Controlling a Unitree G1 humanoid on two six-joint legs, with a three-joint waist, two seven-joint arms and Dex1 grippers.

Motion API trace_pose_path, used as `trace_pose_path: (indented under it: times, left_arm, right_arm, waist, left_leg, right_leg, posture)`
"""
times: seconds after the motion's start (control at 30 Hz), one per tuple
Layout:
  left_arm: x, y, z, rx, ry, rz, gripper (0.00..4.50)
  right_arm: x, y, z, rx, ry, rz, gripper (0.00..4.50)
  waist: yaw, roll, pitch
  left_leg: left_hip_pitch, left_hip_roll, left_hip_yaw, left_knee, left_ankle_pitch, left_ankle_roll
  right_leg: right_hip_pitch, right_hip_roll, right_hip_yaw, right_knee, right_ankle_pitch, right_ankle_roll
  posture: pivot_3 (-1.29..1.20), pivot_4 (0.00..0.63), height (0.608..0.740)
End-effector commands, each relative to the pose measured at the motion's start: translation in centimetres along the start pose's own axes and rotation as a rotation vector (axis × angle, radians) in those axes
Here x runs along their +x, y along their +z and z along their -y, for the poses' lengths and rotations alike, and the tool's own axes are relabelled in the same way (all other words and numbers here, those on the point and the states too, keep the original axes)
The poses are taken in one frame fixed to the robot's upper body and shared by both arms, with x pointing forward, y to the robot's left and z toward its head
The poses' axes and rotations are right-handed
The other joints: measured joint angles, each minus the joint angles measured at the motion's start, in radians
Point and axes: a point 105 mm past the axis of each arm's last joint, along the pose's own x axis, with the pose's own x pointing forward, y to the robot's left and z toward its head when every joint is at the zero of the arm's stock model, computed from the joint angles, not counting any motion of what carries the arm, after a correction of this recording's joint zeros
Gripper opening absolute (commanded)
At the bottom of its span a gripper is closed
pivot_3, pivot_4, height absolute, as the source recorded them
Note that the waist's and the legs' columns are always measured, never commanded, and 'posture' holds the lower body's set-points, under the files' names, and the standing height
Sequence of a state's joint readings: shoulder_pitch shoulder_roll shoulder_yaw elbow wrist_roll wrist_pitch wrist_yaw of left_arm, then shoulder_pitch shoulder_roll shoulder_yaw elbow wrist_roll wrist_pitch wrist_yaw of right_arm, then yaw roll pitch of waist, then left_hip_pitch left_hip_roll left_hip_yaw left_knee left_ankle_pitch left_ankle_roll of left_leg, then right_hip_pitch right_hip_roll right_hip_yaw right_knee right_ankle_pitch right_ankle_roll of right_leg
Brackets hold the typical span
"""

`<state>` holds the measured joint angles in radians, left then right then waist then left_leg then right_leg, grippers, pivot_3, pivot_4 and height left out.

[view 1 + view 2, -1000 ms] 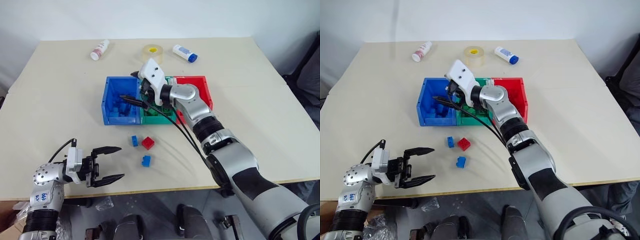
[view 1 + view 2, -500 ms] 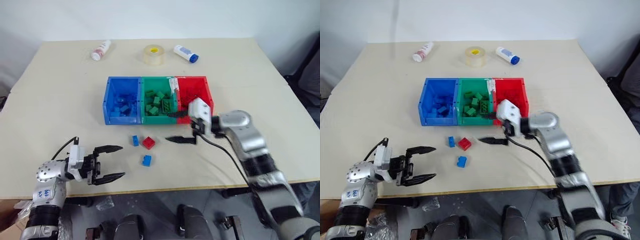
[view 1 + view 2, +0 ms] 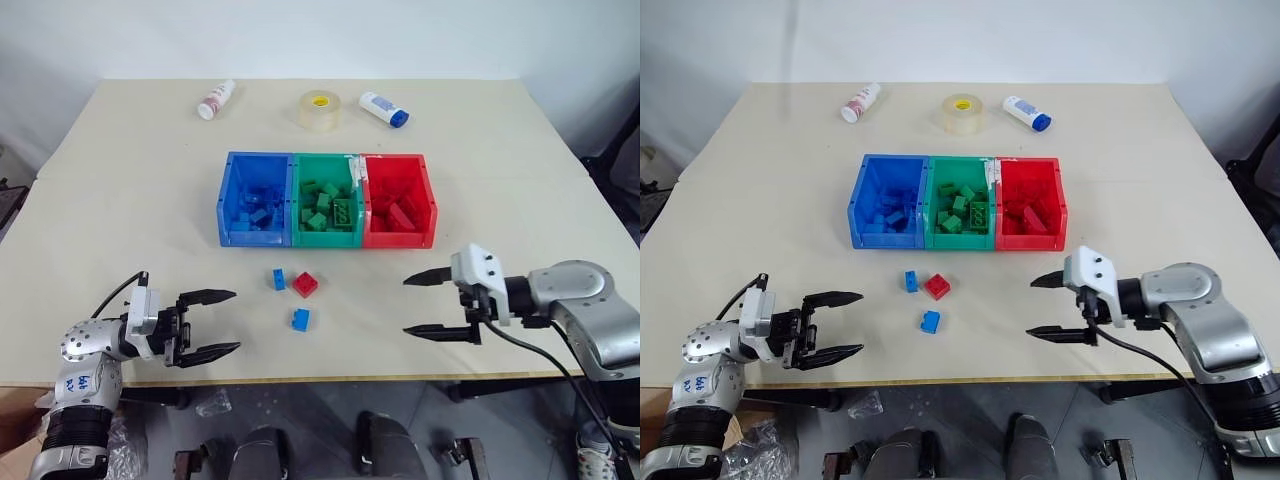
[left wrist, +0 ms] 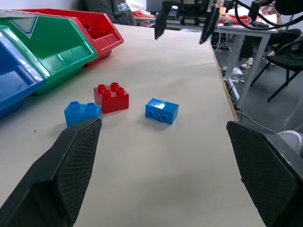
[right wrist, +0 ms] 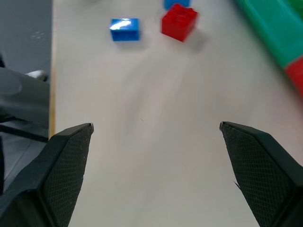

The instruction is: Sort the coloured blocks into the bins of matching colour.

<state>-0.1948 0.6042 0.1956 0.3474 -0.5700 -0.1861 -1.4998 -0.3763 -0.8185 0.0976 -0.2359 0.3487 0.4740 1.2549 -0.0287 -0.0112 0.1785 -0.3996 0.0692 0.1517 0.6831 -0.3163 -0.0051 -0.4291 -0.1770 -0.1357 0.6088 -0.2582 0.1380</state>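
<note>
Three joined bins sit mid-table: blue [image 3: 254, 239], green [image 3: 325, 241] and red [image 3: 398, 242], each holding blocks of its own colour. In front of them three loose blocks lie on the table: a blue one [image 3: 278, 279], a red one [image 3: 306, 284] and another blue one [image 3: 300, 319]. My left gripper [image 3: 236, 321] is open near the front left edge and points at these blocks, a hand's width away. To their right my right gripper [image 3: 406, 306] is open and empty, pointing left toward them.
A clear tape roll [image 3: 319, 108] and two small bottles [image 3: 215, 99] [image 3: 384, 108] stand at the far side of the table. The table's front edge [image 3: 320, 380] runs just below both grippers. Chairs and desks stand beyond the right edge [image 4: 265, 52].
My right arm pulled back from above the bins, swinging right and down toward the front edge, and now hangs low beside the loose blocks. The left gripper stayed put.
</note>
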Motion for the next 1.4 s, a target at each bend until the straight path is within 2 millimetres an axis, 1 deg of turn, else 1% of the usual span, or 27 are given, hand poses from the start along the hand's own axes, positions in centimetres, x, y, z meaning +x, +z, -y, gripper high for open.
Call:
trace_pose_path:
  times: [0.03,0.13,0.23,0.3,0.43,0.57,0.63,0.73,0.83,0.9,0.97,1.1,1.17,1.27,1.4]
  left_arm:
    - [0.2,0.7,0.1,0.033,-0.034,0.006,4.50]
    - [0.7,0.7,0.5,0.033,-0.046,0.014,4.50]
    - [1.1,0.7,1.0,0.035,-0.062,0.020,4.50]
    - [1.6,0.9,1.6,0.037,-0.082,0.025,4.50]
    - [2.5,1.5,2.0,0.052,-0.080,0.032,4.50]
    - [4.7,2.1,2.7,0.066,-0.096,0.032,4.50]
    - [5.4,2.0,2.6,0.072,-0.079,0.021,4.50]
    - [6.9,0.4,2.3,0.063,-0.043,-0.085,4.50]
    - [7.8,-0.7,2.2,0.074,-0.042,-0.158,4.50]
    - [8.6,-1.5,2.1,0.083,-0.060,-0.180,4.50]
    - [8.9,-2.0,2.0,0.094,-0.074,-0.195,4.50]
    - [10.3,-3.0,0.7,0.115,-0.059,-0.231,4.50]
    - [10.7,-3.3,0.6,0.113,-0.080,-0.248,4.50]
    - [11.1,-3.4,0.4,0.108,-0.094,-0.233,3.95]
    - [11.5,-3.4,0.5,0.106,-0.120,-0.224,2.71]
  right_arm:
    - [3.1,1.2,-0.6,-0.053,0.043,0.016,4.47]
    - [6.1,2.0,-0.6,-0.083,0.062,0.045,4.47]
    - [7.2,2.7,-1.1,-0.092,0.101,0.076,4.47]
    - [7.3,2.9,-1.2,-0.096,0.116,0.089,4.47]
    - [6.8,3.0,-1.2,-0.101,0.124,0.109,4.47]
    - [5.4,2.2,-0.9,-0.090,0.105,0.100,4.47]
    - [5.0,2.0,-0.6,-0.087,0.088,0.098,4.47]
    - [4.2,1.8,0.0,-0.075,0.038,0.094,4.47]
    - [3.8,1.7,0.4,-0.069,0.005,0.094,4.47]
    - [3.4,1.5,0.8,-0.061,-0.025,0.092,4.47]
    - [3.2,1.4,0.9,-0.054,-0.041,0.092,4.47]
    - [2.2,0.8,1.0,-0.033,-0.086,0.088,4.47]
    - [1.8,0.5,1.1,-0.020,-0.109,0.088,4.47]
    - [1.1,0.1,1.1,-0.005,-0.142,0.088,4.50]
    - [0.3,-0.3,1.3,0.005,-0.180,0.076,4.50]
  waist:
    - [-0.001,0.000,0.000]
    - [-0.001,0.000,0.000]
    - [0.002,0.000,0.000]
    - [0.004,0.000,0.000]
    - [0.002,0.000,0.000]
    - [0.003,0.000,0.000]
    - [0.002,0.000,0.000]
    - [0.002,0.000,0.000]
    - [0.001,0.000,0.000]
    - [0.002,0.000,0.000]
    - [0.004,0.000,0.000]
    - [0.012,0.000,0.000]
    - [0.021,0.001,0.000]
    - [0.027,0.002,-0.001]
    - [0.032,0.003,-0.002]
  left_leg:
    - [0.000,0.000,0.000,0.000,0.000,0.000]
    - [0.000,0.000,0.000,0.000,0.000,0.000]
    - [-0.001,0.000,0.000,0.000,0.000,0.000]
    - [-0.001,0.000,0.000,0.000,0.000,0.000]
    - [-0.001,-0.001,-0.001,0.000,0.000,0.001]
    - [-0.001,0.000,-0.001,0.000,0.000,0.001]
    - [-0.001,-0.001,0.000,0.001,0.000,0.001]
    - [-0.001,-0.001,-0.001,0.001,0.000,0.001]
    - [-0.001,-0.001,0.000,0.001,0.000,0.001]
    - [-0.001,-0.001,0.000,0.001,0.000,0.001]
    - [-0.001,-0.001,0.000,0.001,0.000,0.001]
    - [-0.001,-0.001,0.000,0.001,0.000,0.001]
    - [-0.001,-0.001,0.000,0.001,0.000,0.001]
    - [0.000,-0.001,0.000,0.002,0.000,0.001]
    - [0.001,-0.001,-0.001,0.002,0.000,0.001]
  right_leg:
    - [0.000,0.000,0.000,0.000,0.000,0.000]
    - [0.000,0.000,0.000,0.001,0.000,0.000]
    - [0.000,0.000,0.000,0.001,0.000,0.000]
    - [0.000,0.000,-0.001,0.000,0.000,0.000]
    - [0.000,0.000,-0.001,0.000,0.000,0.000]
    - [0.000,0.000,-0.001,0.000,0.000,0.000]
    - [0.000,0.000,-0.001,0.000,0.000,0.000]
    - [0.000,0.000,-0.001,0.000,0.000,0.000]
    - [0.000,0.000,0.000,0.000,0.000,0.000]
    - [0.000,0.000,-0.001,0.000,0.000,0.000]
    - [0.000,0.000,-0.001,0.000,0.000,0.000]
    - [0.001,0.000,-0.001,-0.001,0.000,0.000]
    - [0.001,0.000,-0.001,0.000,0.000,0.000]
    - [0.002,0.000,0.000,0.000,0.000,0.000]
    - [0.003,0.000,0.000,0.000,0.000,0.000]
  posture:
    - [0.00,0.150,0.740]
    - [0.00,0.150,0.740]
    - [0.00,0.150,0.740]
    - [0.00,0.150,0.740]
    - [0.00,0.150,0.740]
    - [0.00,0.150,0.740]
    - [0.00,0.150,0.740]
    - [0.00,0.150,0.740]
    - [0.00,0.150,0.740]
    - [0.00,0.150,0.740]
    - [0.00,0.150,0.740]
    - [0.00,0.150,0.740]
    - [0.00,0.150,0.740]
    - [0.00,0.150,0.740]
    - [0.00,0.150,0.740]
